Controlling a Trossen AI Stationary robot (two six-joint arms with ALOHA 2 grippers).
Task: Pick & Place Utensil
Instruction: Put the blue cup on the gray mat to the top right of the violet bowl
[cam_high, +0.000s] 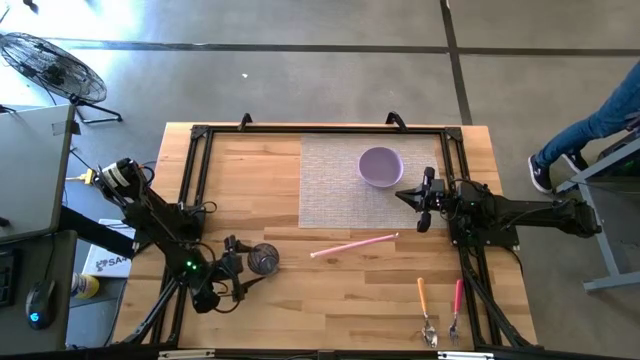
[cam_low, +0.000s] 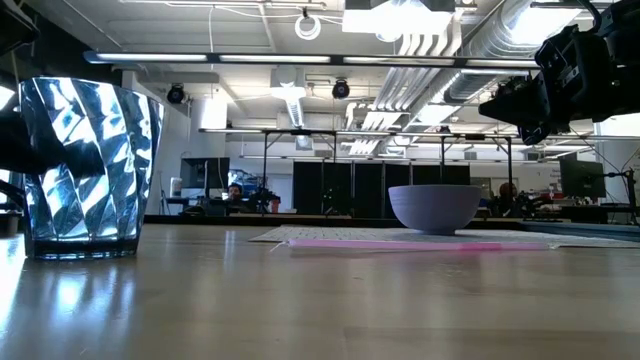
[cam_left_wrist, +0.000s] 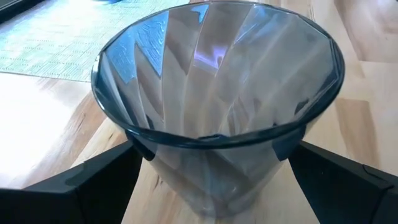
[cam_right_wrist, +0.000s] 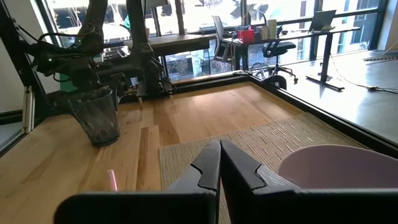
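Note:
A clear ribbed tumbler (cam_high: 263, 259) stands upright on its base on the wooden table near the left arm; it fills the left wrist view (cam_left_wrist: 217, 106) and shows at the left of the low view (cam_low: 85, 170). My left gripper (cam_high: 243, 264) (cam_left_wrist: 214, 152) is open around it. A pink straw-like stick (cam_high: 352, 245) (cam_low: 400, 244) lies flat on the wood, just off the near edge of the woven placemat (cam_high: 340, 190). A lilac bowl (cam_high: 381, 166) (cam_low: 434, 208) sits on the mat. My right gripper (cam_high: 403, 193) (cam_right_wrist: 219, 163) is shut and empty, hovering above the mat beside the bowl (cam_right_wrist: 336, 171). My left gripper has the tumbler between its two open fingers, one on each side of the wall below the rim (cam_left_wrist: 140, 146) (cam_left_wrist: 287, 142). The fingers come in level from the table's left side. The tumbler stays upright with its base on the table (cam_low: 80, 252).
An orange-handled spoon (cam_high: 424, 308) and a pink-handled fork (cam_high: 456, 308) lie near the table's near right corner. A black frame (cam_high: 195, 180) borders the work area. Open wood lies between the tumbler and the pink stick. A person's legs (cam_high: 590, 130) show beyond the table's right side.

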